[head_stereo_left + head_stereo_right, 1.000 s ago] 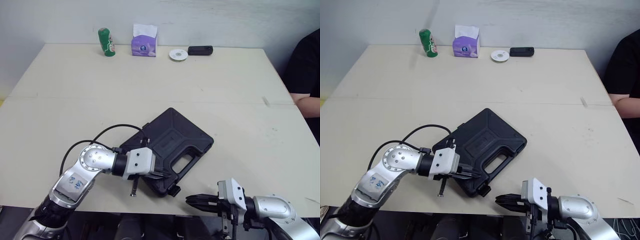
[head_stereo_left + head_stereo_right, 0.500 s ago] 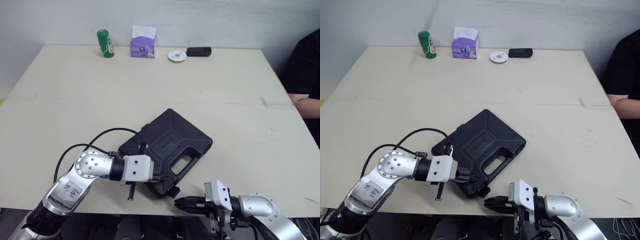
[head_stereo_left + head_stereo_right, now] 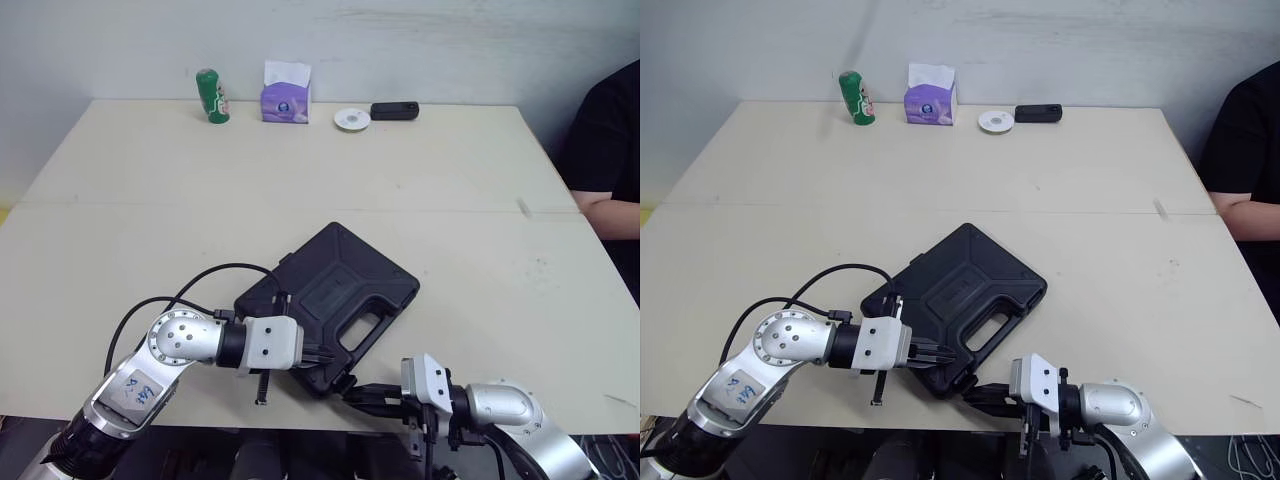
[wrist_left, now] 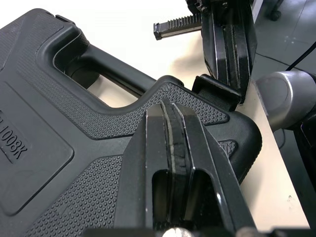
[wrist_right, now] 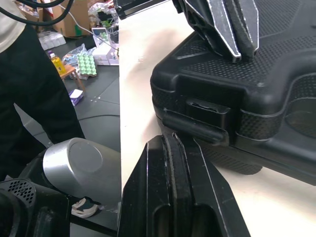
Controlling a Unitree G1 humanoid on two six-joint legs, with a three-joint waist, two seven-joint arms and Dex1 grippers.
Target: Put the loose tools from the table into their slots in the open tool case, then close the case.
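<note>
Down near the counter's (image 3: 150, 200) 6 o'clock edge, taking its far side as 12 o'clock, lies the black textured plastic tool case (image 3: 335, 290), closed and flat, turned on a diagonal with its moulded handle cut-out facing 4 o'clock. The left gripper (image 3: 320, 357) reaches in from 8 o'clock, its jaws pressed together, with the tips on the pebbled lid at the case's nearest corner, just beside the handle opening. The right gripper (image 3: 352, 393) comes from 5 o'clock, level with the counter's front edge, jaws likewise pressed together and aimed at the small black latch flap (image 5: 195, 127) on the case's front wall; the tips sit right at that flap, though whether they touch it cannot be told. Along the 12 o'clock edge, well apart from the case, stand a green can (image 3: 209, 95) at about 11 o'clock, a purple tissue box (image 3: 285, 92) beside it, a small white round disc (image 3: 351, 119), and a black oblong device (image 3: 394, 110). At 3 o'clock a person in a black sleeve (image 3: 610, 150) sits by the counter.
</note>
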